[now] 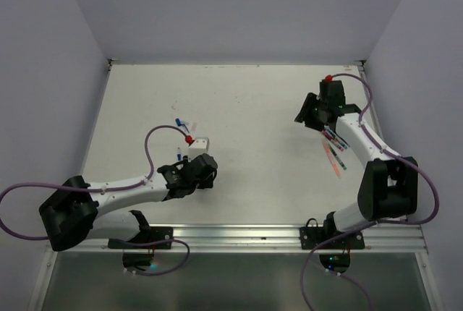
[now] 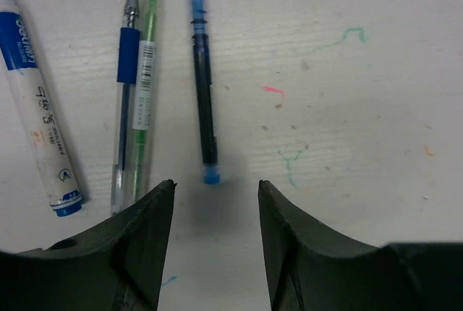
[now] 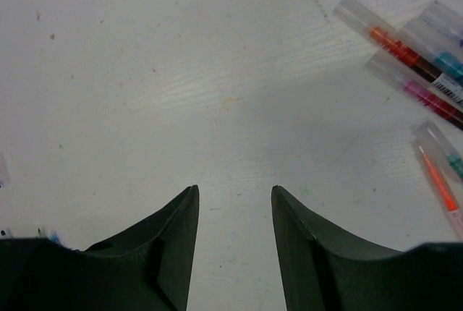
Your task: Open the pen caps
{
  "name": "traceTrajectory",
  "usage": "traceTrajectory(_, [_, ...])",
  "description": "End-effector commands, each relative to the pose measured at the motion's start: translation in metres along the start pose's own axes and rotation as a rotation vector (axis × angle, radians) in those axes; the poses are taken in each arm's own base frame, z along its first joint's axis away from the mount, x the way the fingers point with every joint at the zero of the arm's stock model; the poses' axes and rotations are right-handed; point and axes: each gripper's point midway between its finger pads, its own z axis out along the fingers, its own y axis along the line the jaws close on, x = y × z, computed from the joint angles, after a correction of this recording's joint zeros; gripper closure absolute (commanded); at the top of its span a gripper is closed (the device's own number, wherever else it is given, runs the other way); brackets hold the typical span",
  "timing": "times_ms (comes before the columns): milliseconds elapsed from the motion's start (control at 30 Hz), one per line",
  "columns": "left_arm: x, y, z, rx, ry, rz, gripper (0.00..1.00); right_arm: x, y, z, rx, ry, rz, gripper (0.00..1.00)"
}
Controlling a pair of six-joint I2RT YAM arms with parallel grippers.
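In the left wrist view several pens lie side by side on the white table: a white marker (image 2: 40,108) with a blue end, a clear pen (image 2: 125,94) with a blue grip and a bare metal tip, a green pen (image 2: 147,79), and a dark blue pen (image 2: 203,94) with a small blue end piece (image 2: 210,175). My left gripper (image 2: 215,188) is open and empty, just short of that blue end. My right gripper (image 3: 234,192) is open and empty over bare table. Several clear-capped pens (image 3: 405,50) (image 1: 333,148) lie to its right. In the top view these lie beside the right arm.
Pens with blue parts lie on the table beyond the left gripper (image 1: 195,170). Purple cables with red plugs (image 1: 189,139) run along both arms. The table's back wall and side walls enclose the surface.
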Motion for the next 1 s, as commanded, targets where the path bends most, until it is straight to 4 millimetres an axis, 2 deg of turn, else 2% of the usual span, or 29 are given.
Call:
traceTrajectory(0, [-0.048,-0.045,-0.032,0.159,-0.088,-0.012,0.47,-0.035,-0.013,0.003,0.080,-0.032,-0.022,0.51])
traceTrajectory(33, [-0.052,-0.058,-0.040,0.211,-0.091,-0.002,0.46,-0.033,-0.030,0.010,0.161,-0.004,-0.018,0.51])
traceTrajectory(67, [-0.059,-0.065,-0.047,0.246,-0.110,-0.002,0.45,-0.042,-0.035,0.009,0.193,-0.011,-0.011,0.51])
traceTrajectory(133, [-0.069,-0.081,-0.061,0.301,-0.129,-0.002,0.44,-0.036,-0.050,0.010,0.250,0.020,0.007,0.52])
traceTrajectory(233, [-0.075,-0.093,-0.072,0.367,-0.147,-0.001,0.43,-0.015,-0.082,0.017,0.338,0.067,0.031,0.55])
traceTrajectory(267, [-0.080,-0.097,-0.076,0.400,-0.170,-0.008,0.43,0.001,-0.092,0.021,0.344,0.107,0.043,0.57])
traceTrajectory(333, [-0.076,-0.102,-0.076,0.439,-0.173,-0.001,0.42,0.006,-0.107,0.025,0.337,0.108,0.067,0.57])
traceTrajectory(367, [-0.077,-0.104,-0.075,0.455,-0.186,0.003,0.42,0.015,-0.116,0.023,0.344,0.118,0.081,0.55])
traceTrajectory(433, [-0.076,-0.109,-0.073,0.476,-0.184,0.008,0.41,0.020,-0.125,0.023,0.348,0.108,0.077,0.53])
traceTrajectory(533, [-0.071,-0.114,-0.067,0.488,-0.176,0.036,0.41,0.019,-0.126,0.019,0.342,0.081,0.051,0.49])
traceTrajectory(767, [-0.065,-0.119,-0.065,0.528,-0.176,0.070,0.40,0.033,-0.145,0.015,0.412,0.134,-0.010,0.49])
traceTrajectory(833, [-0.069,-0.124,-0.067,0.552,-0.196,0.064,0.40,0.036,-0.149,0.015,0.425,0.134,-0.019,0.49])
traceTrajectory(967, [-0.066,-0.121,-0.064,0.545,-0.192,0.073,0.40,0.036,-0.158,0.013,0.460,0.132,-0.045,0.49])
